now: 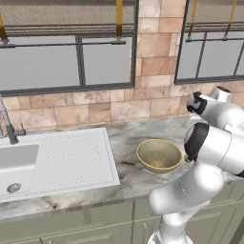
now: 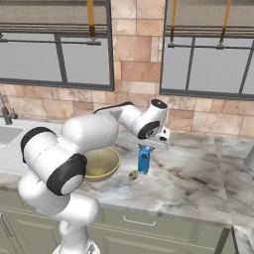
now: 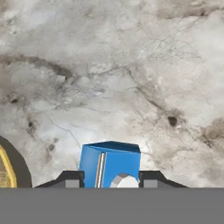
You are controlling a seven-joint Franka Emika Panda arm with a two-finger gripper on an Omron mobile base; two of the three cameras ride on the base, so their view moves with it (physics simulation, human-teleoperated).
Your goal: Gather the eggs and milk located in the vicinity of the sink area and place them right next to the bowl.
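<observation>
Marble counter (image 2: pixel 198 173) | milk (image 2: pixel 144 159): bright blue box carton, upright | gripper (image 3: pixel 110 178): jaws clamped on its sides

Kitchen: sink (image 1: pixel 19 164), marble counter (image 2: pixel 198 173), probably cabinets (image 2: pixel 144 233).

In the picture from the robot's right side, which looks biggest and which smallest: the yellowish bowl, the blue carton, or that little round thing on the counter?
From largest to smallest, as they appear in the right base view:
1. The bowl, though the arm hides part of it.
2. The milk carton.
3. The egg, clearly the smallest.
All three stand close together, so nearness hardly skews the order.
</observation>
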